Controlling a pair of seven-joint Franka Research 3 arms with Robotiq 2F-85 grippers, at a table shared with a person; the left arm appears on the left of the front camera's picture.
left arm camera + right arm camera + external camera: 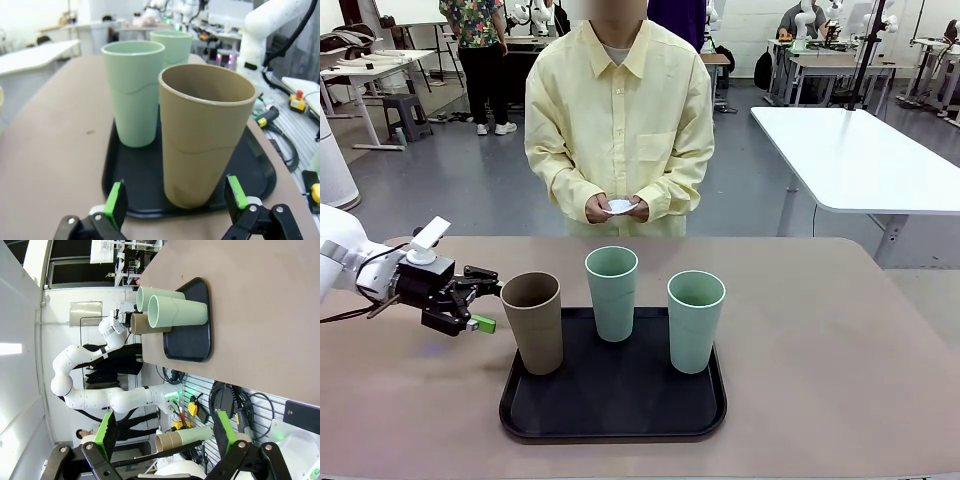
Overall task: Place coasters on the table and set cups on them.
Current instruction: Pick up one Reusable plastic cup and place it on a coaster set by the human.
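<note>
Left hand [488, 298] wide apart, tan cup [532, 320] just ahead on the tray [620, 400], perhaps partly within its span.

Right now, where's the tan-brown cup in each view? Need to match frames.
Front: tan-brown cup stands at the left end of the black tray, on the left arm's side.
Left wrist: tan-brown cup centre foreground, nearer than the two green cups.
Right wrist: tan-brown cup upper middle, sideways in the picture, partly hidden behind the green cups.
Shared landmark: the black tray under all three cups.
</note>
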